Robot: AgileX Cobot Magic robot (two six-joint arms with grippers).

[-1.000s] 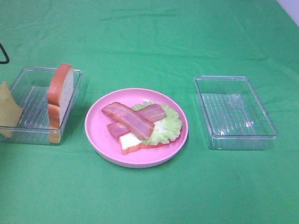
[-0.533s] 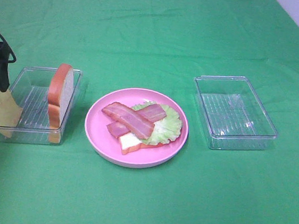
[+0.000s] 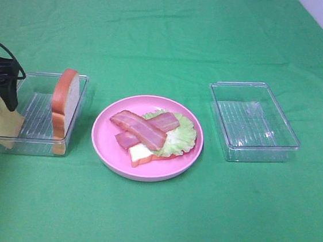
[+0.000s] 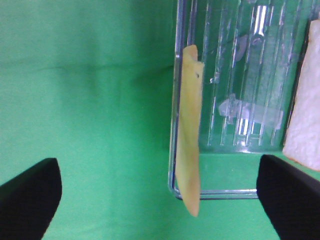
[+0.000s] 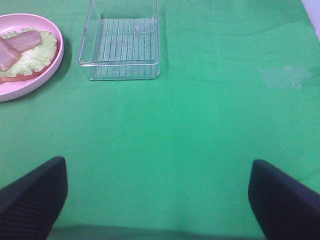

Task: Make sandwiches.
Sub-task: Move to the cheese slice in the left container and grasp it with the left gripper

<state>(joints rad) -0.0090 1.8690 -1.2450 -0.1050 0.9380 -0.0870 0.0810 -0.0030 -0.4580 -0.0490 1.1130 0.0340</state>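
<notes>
On the pink plate (image 3: 104,141) lies the partial sandwich: a white bread slice (image 3: 141,153), ruffled lettuce (image 3: 182,136) and bacon strips (image 3: 138,129). The yellow cheese square (image 3: 2,121) leans on edge against the left end wall of the left clear tray (image 3: 32,142). A second bread slice (image 3: 65,102) stands upright in that tray. My left gripper (image 3: 8,104) hangs open just above the cheese (image 4: 190,145), which shows between its spread fingers (image 4: 27,200) untouched. My right gripper (image 5: 159,205) is open over bare cloth, out of the exterior view.
An empty clear tray (image 3: 254,122) sits to the right of the plate, also seen as the tray (image 5: 122,45) in the right wrist view beside the plate rim (image 5: 56,55). Green cloth covers the whole table.
My left gripper has come in from the left edge, moving right and turning until it sits over the cheese square. Food pieces and trays have not moved.
</notes>
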